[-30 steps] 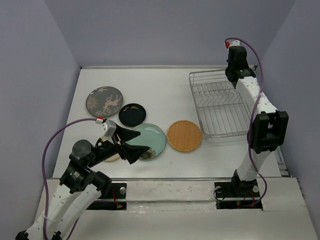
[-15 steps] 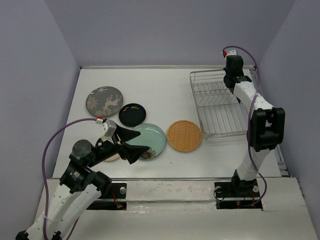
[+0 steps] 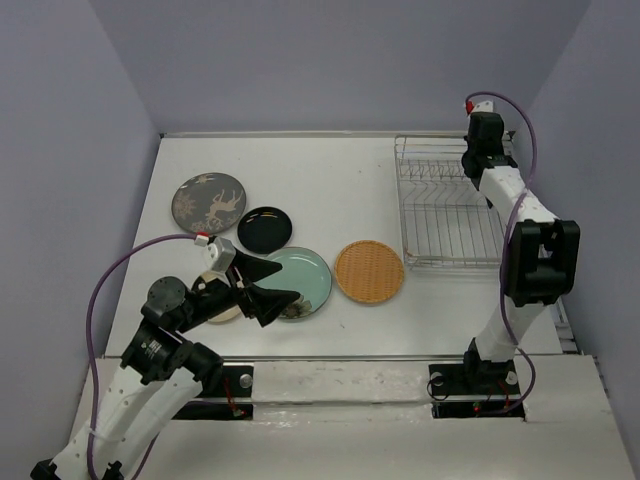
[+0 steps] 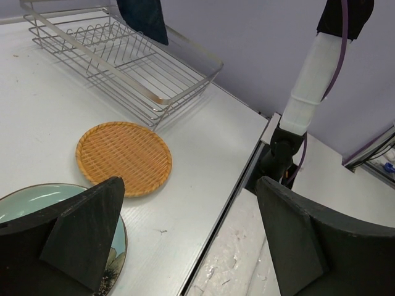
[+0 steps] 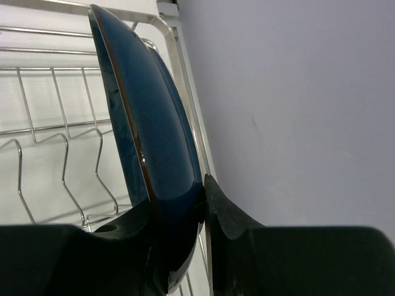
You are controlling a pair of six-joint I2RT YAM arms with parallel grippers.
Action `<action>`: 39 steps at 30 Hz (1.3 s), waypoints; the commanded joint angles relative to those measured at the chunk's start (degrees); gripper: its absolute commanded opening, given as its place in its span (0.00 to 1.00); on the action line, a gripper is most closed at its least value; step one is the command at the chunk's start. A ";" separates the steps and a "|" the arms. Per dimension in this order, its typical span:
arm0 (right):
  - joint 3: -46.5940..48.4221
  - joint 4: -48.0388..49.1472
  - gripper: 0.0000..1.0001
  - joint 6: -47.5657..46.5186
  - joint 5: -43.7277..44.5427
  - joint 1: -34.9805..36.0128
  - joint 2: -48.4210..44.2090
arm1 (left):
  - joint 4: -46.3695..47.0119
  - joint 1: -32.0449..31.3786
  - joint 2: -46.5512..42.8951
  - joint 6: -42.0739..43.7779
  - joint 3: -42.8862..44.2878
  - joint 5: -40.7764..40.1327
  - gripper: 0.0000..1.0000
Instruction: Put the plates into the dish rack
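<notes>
Quick read on the rack loading: the right fingers (image 5: 229, 217) are clamped on the dark blue wavy-edged plate (image 5: 154, 154), pinching it near its upper rim so it stands on edge, nearly upright. From above, that wrist sits over the far right corner of the silver wire dish rack (image 3: 450, 215), so this plate is right at the rack while the rest lie flat on the white table (image 3: 330, 180). What we think matters for the next move is that, in the right wrist view, the plate runs roughly along the rack's side rail just to its right, and the zigzag upright tines (image 5: 37, 154) are all off to its left. We reckon it has to shift that way and go down between two tines. We can't tell if the plate's bottom edge is touching wire. The left fingers (image 4: 80, 240) are spread wide with nothing in them, hanging over the near edge of the pale teal flowered plate (image 3: 305, 280). The orange woven-textured plate (image 3: 369, 271) is just beyond that and is the loose one nearest the rack. The glossy black plate (image 3: 265, 229) and the grey-brown white-patterned plate (image 3: 209, 202) sit further back on the left, and the cream plate (image 3: 222, 312) is mostly hidden under the left arm.
</notes>
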 commanded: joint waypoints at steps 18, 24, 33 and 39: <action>-0.70 9.12 0.07 2.70 -0.50 -4.38 -5.90 | 1.87 0.67 1.38 0.83 0.37 1.60 0.99; -1.66 9.21 0.07 3.93 -1.91 -4.38 -4.93 | 1.87 0.85 1.73 0.83 0.37 1.69 0.99; -3.69 8.51 0.07 5.77 -7.18 -4.38 -2.30 | 1.95 1.20 2.35 0.74 0.29 1.78 0.99; -4.57 5.52 0.07 7.00 -18.85 -4.99 0.25 | 2.04 1.55 3.14 0.56 0.20 2.22 0.99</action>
